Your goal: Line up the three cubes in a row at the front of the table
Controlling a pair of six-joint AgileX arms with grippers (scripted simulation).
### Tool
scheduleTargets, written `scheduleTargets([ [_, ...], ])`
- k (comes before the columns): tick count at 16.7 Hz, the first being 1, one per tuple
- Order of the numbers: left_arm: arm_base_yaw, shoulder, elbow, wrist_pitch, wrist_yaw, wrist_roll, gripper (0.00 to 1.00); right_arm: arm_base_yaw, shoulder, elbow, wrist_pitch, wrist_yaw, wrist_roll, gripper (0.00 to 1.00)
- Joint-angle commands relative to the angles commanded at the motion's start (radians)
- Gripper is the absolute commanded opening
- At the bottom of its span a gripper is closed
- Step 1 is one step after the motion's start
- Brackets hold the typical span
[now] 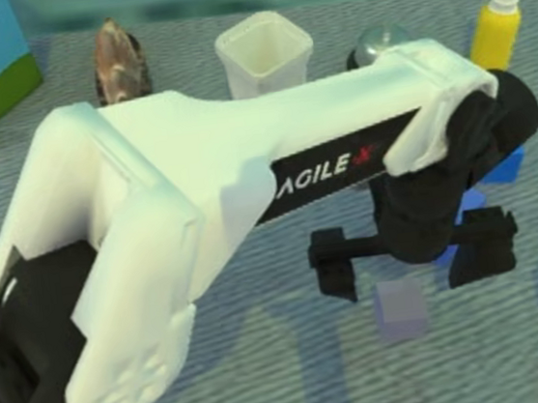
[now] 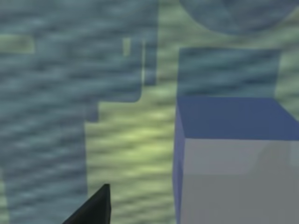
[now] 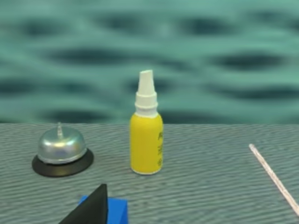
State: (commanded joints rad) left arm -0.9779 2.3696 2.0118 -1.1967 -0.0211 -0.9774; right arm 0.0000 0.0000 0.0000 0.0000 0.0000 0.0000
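Because the cubes must go in a row at the front, the left gripper (image 1: 413,255) hangs wide open and empty just above the grey cube (image 1: 401,309), the two blue cubes (image 1: 504,167) probably tucked behind it.

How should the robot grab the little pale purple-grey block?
Best from straight above, I think. The small pale lavender-grey matte cube sits flat on the blue-grey ribbed fabric table, alone, with bare fabric along its sides. Its two opposite upright faces are flat and parallel, so the jaws can close on those. The left gripper hangs open just beside it, already pointing down.
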Motion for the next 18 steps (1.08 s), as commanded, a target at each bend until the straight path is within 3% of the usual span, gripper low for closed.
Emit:
scheduleTargets([
  [4, 0.009, -0.024, 0.099, -0.124, 0.000, -0.002, 1.00, 0.000, 0.000, 0.000, 0.000, 0.000, 0.000, 1.00],
  [11, 0.020, -0.054, 0.074, -0.109, -0.001, 0.004, 1.00, 0.005, 0.027, 0.027, -0.020, -0.002, 0.006, 1.00],
  [14, 0.082, -0.177, -0.044, -0.036, -0.005, 0.028, 1.00, 0.018, 0.139, 0.139, -0.096, -0.005, 0.028, 1.00],
  [18, 0.228, -0.485, -0.319, 0.129, -0.011, 0.091, 1.00, 0.042, 0.428, 0.419, -0.272, -0.003, 0.076, 1.00],
])
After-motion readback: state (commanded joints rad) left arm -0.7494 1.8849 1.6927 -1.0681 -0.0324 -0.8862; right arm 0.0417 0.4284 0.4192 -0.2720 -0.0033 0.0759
